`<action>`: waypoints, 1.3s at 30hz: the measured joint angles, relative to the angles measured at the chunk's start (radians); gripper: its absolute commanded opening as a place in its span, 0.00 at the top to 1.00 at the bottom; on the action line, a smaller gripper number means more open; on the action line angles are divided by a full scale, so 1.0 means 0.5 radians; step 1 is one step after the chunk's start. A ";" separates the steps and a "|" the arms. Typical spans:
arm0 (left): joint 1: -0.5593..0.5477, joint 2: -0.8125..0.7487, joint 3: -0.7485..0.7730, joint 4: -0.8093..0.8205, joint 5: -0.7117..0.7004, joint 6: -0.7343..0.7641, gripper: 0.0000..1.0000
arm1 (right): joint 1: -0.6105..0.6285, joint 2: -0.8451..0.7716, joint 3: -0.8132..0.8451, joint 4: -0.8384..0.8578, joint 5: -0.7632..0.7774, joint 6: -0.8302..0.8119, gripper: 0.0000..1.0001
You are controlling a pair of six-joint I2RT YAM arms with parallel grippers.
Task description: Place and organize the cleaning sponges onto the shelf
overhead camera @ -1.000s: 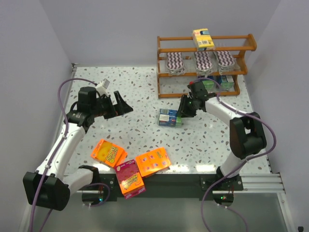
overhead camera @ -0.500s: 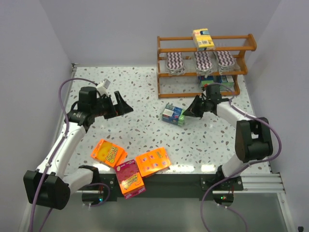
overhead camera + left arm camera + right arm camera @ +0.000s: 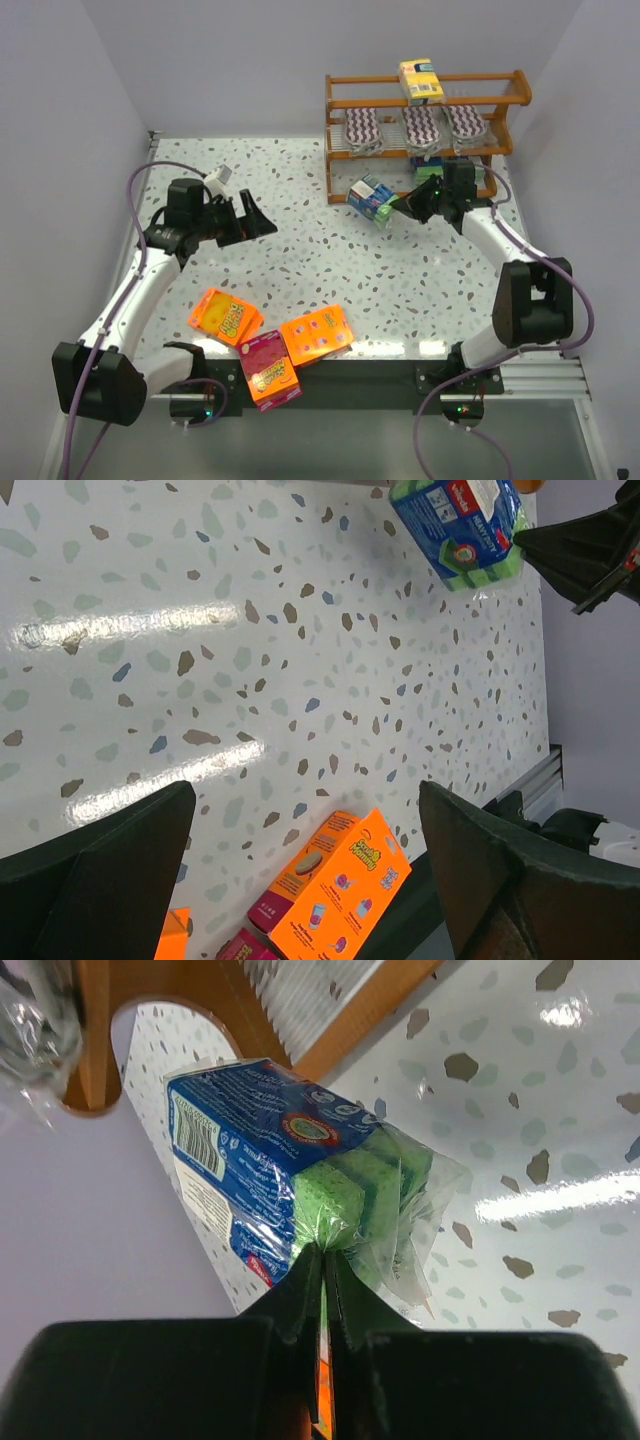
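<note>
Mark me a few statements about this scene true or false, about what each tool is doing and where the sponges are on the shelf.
1. The right tool is shut on the wrap of the blue-and-green pack. True.
2. The left tool grips an orange box. False: it is open and holds nothing.
3. Three zigzag pads sit side by side on the middle tier of the shelf. True.
4. The yellow block lies on the bottom tier. False: it sits on the top tier.

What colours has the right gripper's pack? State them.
The pack is blue and green; right wrist view.
</note>
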 measured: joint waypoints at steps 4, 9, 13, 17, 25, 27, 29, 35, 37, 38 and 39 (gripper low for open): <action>0.004 0.002 0.000 0.000 0.001 0.025 0.00 | 0.001 0.048 0.053 0.050 0.134 0.156 1.00; 0.011 0.034 0.002 0.000 0.008 0.037 0.00 | 0.004 0.098 0.039 0.194 0.304 0.410 1.00; 0.012 0.065 0.005 -0.001 0.017 0.039 0.00 | 0.034 0.195 0.016 0.322 0.461 0.581 1.00; 0.014 0.091 0.018 0.000 0.023 0.042 0.00 | 0.103 0.310 0.017 0.404 0.620 0.701 1.00; 0.024 0.136 0.051 -0.002 0.029 0.043 0.00 | 0.266 0.503 0.074 0.600 0.947 0.890 1.00; 0.024 0.137 0.055 -0.001 0.030 0.043 0.00 | 0.291 0.533 0.105 0.620 1.015 0.932 1.00; 0.024 0.145 0.058 -0.001 0.030 0.043 0.00 | 0.305 0.564 0.153 0.620 1.083 0.973 1.00; 0.024 0.214 0.073 -0.005 0.029 0.040 0.00 | 0.352 0.690 0.374 0.602 1.270 1.105 1.00; 0.024 0.240 0.101 -0.010 0.029 0.040 0.00 | 0.369 0.743 0.457 0.591 1.308 1.139 1.00; 0.024 0.253 0.119 -0.013 0.028 0.040 0.00 | 0.378 0.774 0.497 0.591 1.318 1.157 1.00; 0.024 0.262 0.133 -0.012 0.028 0.040 0.00 | 0.385 0.793 0.518 0.591 1.332 1.168 1.00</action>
